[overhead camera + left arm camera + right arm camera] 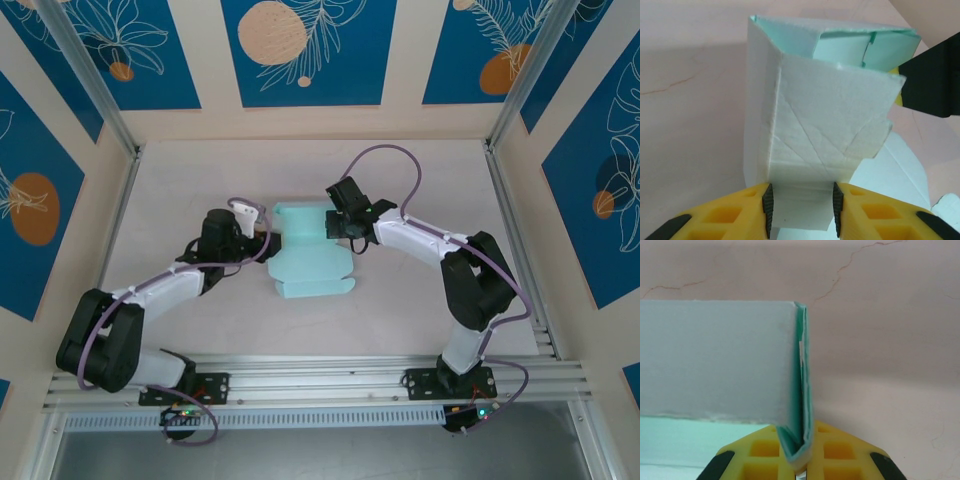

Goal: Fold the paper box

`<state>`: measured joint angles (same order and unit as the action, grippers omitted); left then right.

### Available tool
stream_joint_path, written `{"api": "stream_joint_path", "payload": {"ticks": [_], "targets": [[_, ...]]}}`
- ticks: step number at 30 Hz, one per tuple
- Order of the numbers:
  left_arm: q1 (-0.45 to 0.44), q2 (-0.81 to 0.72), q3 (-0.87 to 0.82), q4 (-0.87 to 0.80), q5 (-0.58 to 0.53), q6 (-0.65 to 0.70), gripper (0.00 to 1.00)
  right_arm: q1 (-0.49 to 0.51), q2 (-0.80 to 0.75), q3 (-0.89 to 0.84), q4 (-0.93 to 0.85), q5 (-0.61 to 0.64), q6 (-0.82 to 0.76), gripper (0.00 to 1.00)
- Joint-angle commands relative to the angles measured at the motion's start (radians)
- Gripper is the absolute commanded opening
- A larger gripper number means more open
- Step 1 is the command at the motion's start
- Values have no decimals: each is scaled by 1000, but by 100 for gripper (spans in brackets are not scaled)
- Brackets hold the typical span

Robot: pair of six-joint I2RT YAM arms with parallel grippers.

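Observation:
The paper box (310, 262) is pale light-blue card, partly folded, lying mid-table with one wall raised at its far end. My left gripper (264, 240) is at its left edge. In the left wrist view a pale flap of the box (830, 115) runs between the black pads (768, 207), and the left gripper (802, 205) is partly open around it. My right gripper (333, 230) is at the box's far right corner. In the right wrist view the right gripper (801, 440) is shut on a doubled-over wall of the box (715, 355), which stands upright.
Slotted aluminium rails (320, 375) cross the near edge by the arm bases. Metal posts (515, 90) and blue patterned panels close in the back and sides. The right arm's black body (932, 80) shows beside the box in the left wrist view.

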<state>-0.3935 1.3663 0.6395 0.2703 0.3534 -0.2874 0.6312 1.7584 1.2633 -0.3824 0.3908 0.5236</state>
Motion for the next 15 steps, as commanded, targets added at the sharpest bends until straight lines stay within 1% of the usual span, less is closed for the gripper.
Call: {"api": "stream_joint_path", "payload": {"ticks": [1,4,7,13,14,15], "targets": [[-10,18,29,1,-12,32,37,8,2,30,11,-23,-3,0],[-10,53,54,25,-32,40,37,14,-4,26,13,-21,-2,0],[-11,81,69,43,-80,57,37,19,-12,21,14,-23,-2,0],[-22,102,68,89,-212,87,37,29,-17,23,14,-30,-1,0],[-22,102,66,99,-228,93,39,31,-18,23,14,-30,-3,0],[-24,102,65,108,-243,99,44,31,-17,24,11,-31,-3,0]]}}
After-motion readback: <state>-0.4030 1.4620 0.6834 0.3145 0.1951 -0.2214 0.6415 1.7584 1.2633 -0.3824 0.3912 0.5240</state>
